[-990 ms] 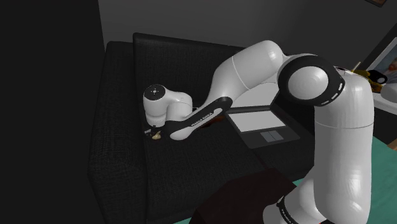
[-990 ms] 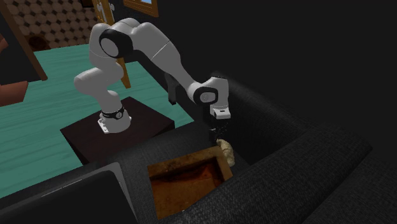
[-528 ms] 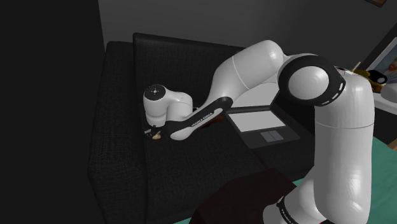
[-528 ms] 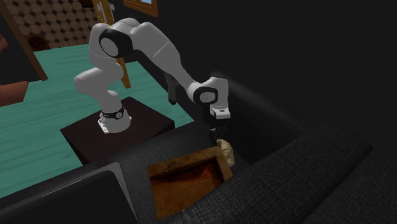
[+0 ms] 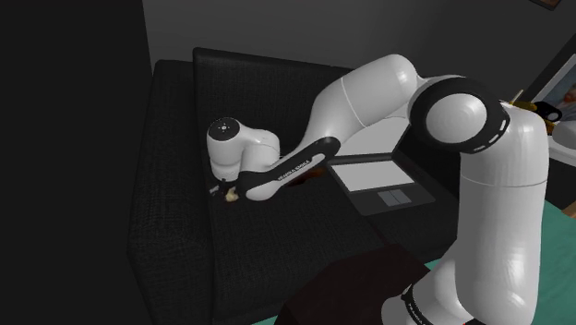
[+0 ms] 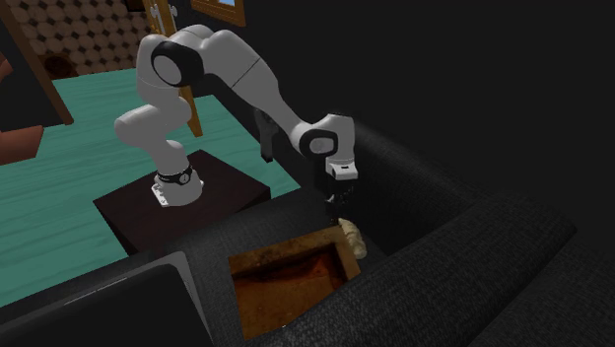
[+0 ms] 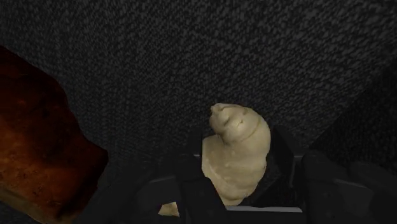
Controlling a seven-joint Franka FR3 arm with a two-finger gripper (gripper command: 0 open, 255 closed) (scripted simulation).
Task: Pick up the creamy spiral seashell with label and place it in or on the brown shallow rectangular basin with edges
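Note:
The cream spiral seashell (image 7: 235, 149) stands between my two black fingers, which are open and do not grip it. In the second exterior view the seashell (image 6: 352, 238) is just beyond the far corner of the brown shallow basin (image 6: 288, 250), with the gripper (image 6: 335, 205) pointing down onto its upper end. In the shoulder view a bit of the shell (image 5: 232, 195) shows under the gripper (image 5: 225, 192). The basin's brown edge (image 7: 38, 146) lies a short way beside the shell.
Shell and basin rest on the seat of a black fabric sofa (image 6: 463, 256), whose backrest rises right behind the shell. A dark grey laptop-like slab (image 5: 380, 182) lies on the seat nearer the stand (image 6: 182, 212). The teal floor (image 6: 69, 177) lies beyond.
The fingers are open around the seashell. The wrist has risen slightly, and the arm's elbow has shifted a little.

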